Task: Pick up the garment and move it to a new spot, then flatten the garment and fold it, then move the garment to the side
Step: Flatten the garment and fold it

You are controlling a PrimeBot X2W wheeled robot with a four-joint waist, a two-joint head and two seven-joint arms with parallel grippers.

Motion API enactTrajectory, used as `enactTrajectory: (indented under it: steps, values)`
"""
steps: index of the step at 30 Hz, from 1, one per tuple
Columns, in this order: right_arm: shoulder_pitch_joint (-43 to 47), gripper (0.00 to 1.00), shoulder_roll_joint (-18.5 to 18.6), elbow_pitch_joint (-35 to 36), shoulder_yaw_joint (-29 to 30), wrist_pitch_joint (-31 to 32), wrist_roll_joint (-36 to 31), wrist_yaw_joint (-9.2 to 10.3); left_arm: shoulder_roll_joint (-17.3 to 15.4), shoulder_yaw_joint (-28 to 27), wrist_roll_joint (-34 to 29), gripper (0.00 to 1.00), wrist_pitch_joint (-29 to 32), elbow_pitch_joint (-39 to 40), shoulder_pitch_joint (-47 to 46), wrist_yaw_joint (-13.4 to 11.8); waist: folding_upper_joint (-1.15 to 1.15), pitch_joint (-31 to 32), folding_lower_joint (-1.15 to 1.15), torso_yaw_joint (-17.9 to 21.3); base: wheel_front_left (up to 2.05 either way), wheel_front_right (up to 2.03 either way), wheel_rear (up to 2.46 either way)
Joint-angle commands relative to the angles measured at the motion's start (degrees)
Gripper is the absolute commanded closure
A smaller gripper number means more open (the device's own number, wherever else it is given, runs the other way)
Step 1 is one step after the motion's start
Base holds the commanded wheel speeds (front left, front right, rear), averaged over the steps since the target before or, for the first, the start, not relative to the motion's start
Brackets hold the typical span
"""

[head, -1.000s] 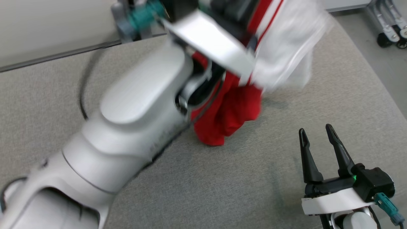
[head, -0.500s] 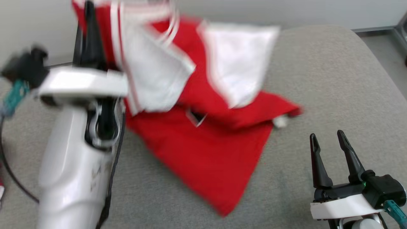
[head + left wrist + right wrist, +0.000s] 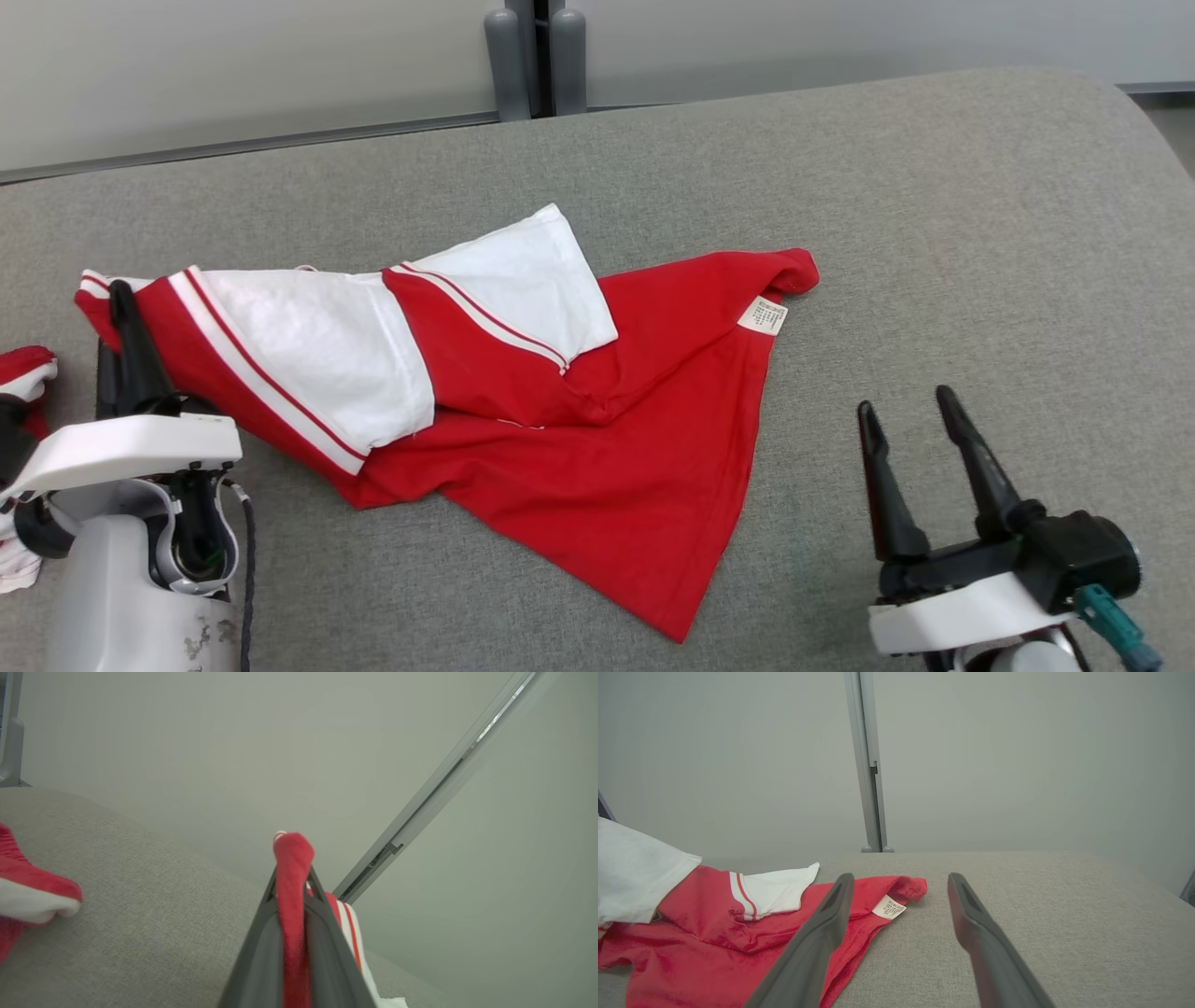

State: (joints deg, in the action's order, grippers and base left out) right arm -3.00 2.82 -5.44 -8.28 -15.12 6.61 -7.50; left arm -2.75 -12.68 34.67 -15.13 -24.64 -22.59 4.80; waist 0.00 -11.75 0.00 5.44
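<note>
The red and white garment (image 3: 579, 439) lies loosely spread on the grey padded table (image 3: 934, 233), with folds in it and a white label near its right corner. My left gripper (image 3: 121, 308) is at the lower left, shut on the garment's left end. In the left wrist view a strip of red cloth (image 3: 292, 858) is pinched between the shut fingers (image 3: 261, 938). My right gripper (image 3: 907, 406) stands open at the lower right, apart from the garment. In the right wrist view its fingers (image 3: 822, 928) point past the garment (image 3: 714, 924), with nothing between them.
More red and white cloth (image 3: 23, 369) shows at the far left edge; I cannot tell whether it belongs to the same garment. A grey post (image 3: 534, 56) rises behind the table's back edge. The table's rounded corner (image 3: 1134, 103) is at the upper right.
The head camera has shifted. My left arm swung the hanging, bunched garment to the left and down; it now lies spread on the table. The right gripper stayed open.
</note>
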Motion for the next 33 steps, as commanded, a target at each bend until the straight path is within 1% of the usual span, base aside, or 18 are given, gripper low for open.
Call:
enactTrajectory:
  steps: [1, 4, 6, 8, 11, 13, 16, 20, 21, 22, 23, 27, 28, 30, 33]
  values:
    - [-0.65, 0.0, 0.12, -0.36, -1.09, -0.05, 0.61, 0.02, -0.29, -1.11, -1.38, 0.0, -0.02, -0.26, -0.67, -0.1, 0.0, -0.46, 0.0, -0.23, 0.0, 0.0, 0.0]
    - [-0.71, 0.0, 0.12, -0.5, -4.72, -0.05, 1.71, 0.02, -0.26, -2.7, -4.95, 0.0, -0.01, 0.81, -1.11, -0.07, 0.0, -1.15, 0.0, -0.44, 0.0, 0.0, 0.0]
    - [-0.85, 0.0, 0.14, -1.11, -7.34, -0.05, 2.98, 0.02, -0.26, -3.17, -7.79, 0.0, -0.01, 3.08, -0.09, -0.03, 0.0, -1.63, 0.0, -0.6, 0.0, 0.0, 0.0]
    - [-0.91, 0.0, 1.49, -2.21, -9.89, -0.05, 4.72, 0.02, -0.28, -3.21, -10.67, 0.0, -0.01, 6.3, 1.85, -0.42, 0.0, -2.24, 0.0, -0.78, 0.0, 0.0, 0.0]
    - [-1.37, 0.0, 4.37, -3.0, -12.31, -0.05, 4.66, 0.02, -0.28, -2.19, -14.9, 0.0, -0.02, 13.04, 4.74, -1.15, 0.0, -3.07, 0.0, -1.18, 0.0, 0.0, 0.0]
    - [-0.59, 0.0, 6.26, -2.5, -13.63, -0.05, 4.67, 0.02, -0.16, 0.1, -17.51, 0.0, -0.01, 18.56, 7.66, -1.53, 0.0, -3.53, 0.0, -1.57, 0.0, 0.0, 0.0]
    - [1.18, 0.0, 9.95, -1.14, -17.29, -0.05, 6.06, 0.02, -0.26, 4.61, -21.5, 0.0, -0.02, 25.86, 12.3, -2.57, 0.0, -4.19, 0.0, -2.19, 0.0, 0.0, 0.0]
    - [2.57, 0.0, 14.77, -0.04, -23.06, -0.05, 9.29, 0.02, -0.24, 10.48, -26.81, 0.0, -0.01, 32.73, 16.57, -4.43, 0.0, -5.06, 0.0, -2.99, 0.0, 0.0, 0.0]
    - [2.77, 0.0, 15.85, -0.07, -24.26, -0.05, 10.09, 0.02, -0.24, 11.88, -28.28, 0.0, -0.01, 33.75, 17.35, -4.77, 0.0, -5.3, 0.0, -3.19, 0.0, 0.0, 0.0]
    - [2.77, 0.0, 15.85, -0.07, -24.26, -0.05, 10.09, 0.02, -0.24, 11.88, -28.28, 0.0, -0.01, 33.75, 17.35, -4.77, 0.0, -5.3, 0.0, -3.19, 0.0, 0.0, 0.0]
    - [2.74, 0.0, 17.67, -0.66, -27.18, -0.05, 12.14, 0.02, -0.25, 14.31, -30.38, 0.0, -0.01, 35.36, 18.42, -5.61, 0.0, -5.71, 0.0, -3.5, 0.0, 0.0, 0.0]
    - [0.2, 0.0, 21.12, -1.74, -34.71, -0.06, 16.79, 0.02, -0.25, 18.13, -33.16, 0.0, -0.01, 37.02, 18.85, -6.99, 0.0, -7.09, 0.0, -4.38, 0.0, 0.0, 0.0]
    - [0.2, 0.0, 21.12, -1.74, -34.71, -0.06, 16.79, 0.02, -0.25, 18.13, -33.16, 0.0, -0.01, 37.02, 18.85, -6.99, 0.0, -7.09, 0.0, -4.38, 0.0, 0.0, 0.0]
    - [-1.16, 0.0, 22.47, -1.85, -37.89, -0.05, 18.54, 0.02, -0.23, 19.23, -34.14, 0.0, -0.01, 37.28, 18.36, -7.33, 0.0, -7.98, 0.0, -4.78, 0.0, 0.0, 0.0]
    - [-3.4, 0.0, 23.67, -2.47, -40.27, -0.05, 20.41, 0.02, -0.23, 20.07, -34.8, 0.0, -0.01, 37.4, 17.45, -7.75, 0.0, -9.35, 0.0, -5.27, 0.0, 0.0, 0.0]
